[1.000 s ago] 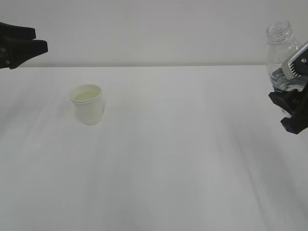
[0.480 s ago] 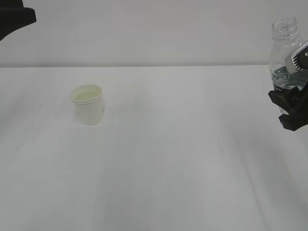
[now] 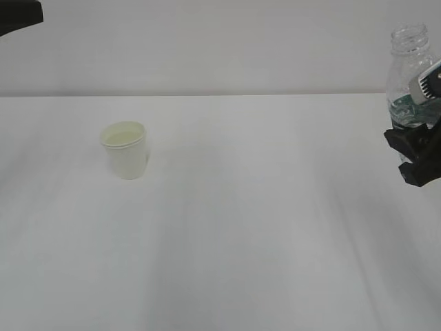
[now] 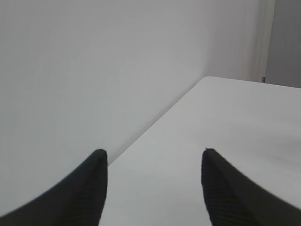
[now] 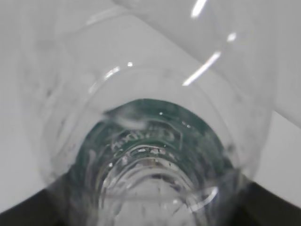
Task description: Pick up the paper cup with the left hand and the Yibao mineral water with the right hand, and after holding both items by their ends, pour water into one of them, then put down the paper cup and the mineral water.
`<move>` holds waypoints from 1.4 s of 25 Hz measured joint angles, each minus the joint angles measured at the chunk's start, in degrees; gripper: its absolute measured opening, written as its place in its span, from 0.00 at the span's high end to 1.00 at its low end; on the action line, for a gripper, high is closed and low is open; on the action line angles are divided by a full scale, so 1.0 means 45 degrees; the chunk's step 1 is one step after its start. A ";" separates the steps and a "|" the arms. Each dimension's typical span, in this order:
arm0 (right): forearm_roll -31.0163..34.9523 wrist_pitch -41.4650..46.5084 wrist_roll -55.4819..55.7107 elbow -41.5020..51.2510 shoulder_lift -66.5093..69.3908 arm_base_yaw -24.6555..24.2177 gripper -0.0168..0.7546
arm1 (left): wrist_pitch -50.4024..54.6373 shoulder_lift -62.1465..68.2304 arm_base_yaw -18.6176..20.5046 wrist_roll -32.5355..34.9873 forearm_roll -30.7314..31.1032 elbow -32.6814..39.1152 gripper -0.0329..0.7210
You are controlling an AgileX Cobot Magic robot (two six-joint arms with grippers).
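The paper cup (image 3: 125, 150) stands upright on the white table, left of centre, with nothing touching it. Only a dark tip of my left gripper (image 3: 17, 15) shows in the exterior view, in the top left corner, high above and left of the cup. In the left wrist view the left gripper (image 4: 153, 153) is open, with nothing but table and wall between its black fingers (image 4: 91, 193). At the right edge, my right gripper (image 3: 413, 157) is shut on the lower part of the Yibao mineral water (image 3: 408, 69), held upright off the table with its capless neck up. The bottle (image 5: 150, 141) fills the right wrist view.
The white table (image 3: 241, 241) runs back to a pale wall, meeting it at a straight far edge (image 3: 227, 95). No other objects show on it.
The left gripper has risen up and to the left, almost leaving the exterior view. The right gripper and bottle have barely moved. The cup has not moved.
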 joint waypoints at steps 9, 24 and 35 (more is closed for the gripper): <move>0.0000 0.0000 0.0101 0.0000 0.0000 0.0000 0.39 | 0.1226 -0.0022 0.0000 -0.0195 -0.1556 0.0022 0.41; 0.0000 0.0082 0.0107 -0.0190 0.0000 0.0000 0.39 | 0.2318 0.1534 0.0000 -0.1145 -0.2279 0.0046 0.51; 0.0000 0.0232 0.0129 -0.0314 0.0000 0.0000 0.39 | 0.2658 0.2200 0.0000 -0.0779 -0.2250 0.0046 0.53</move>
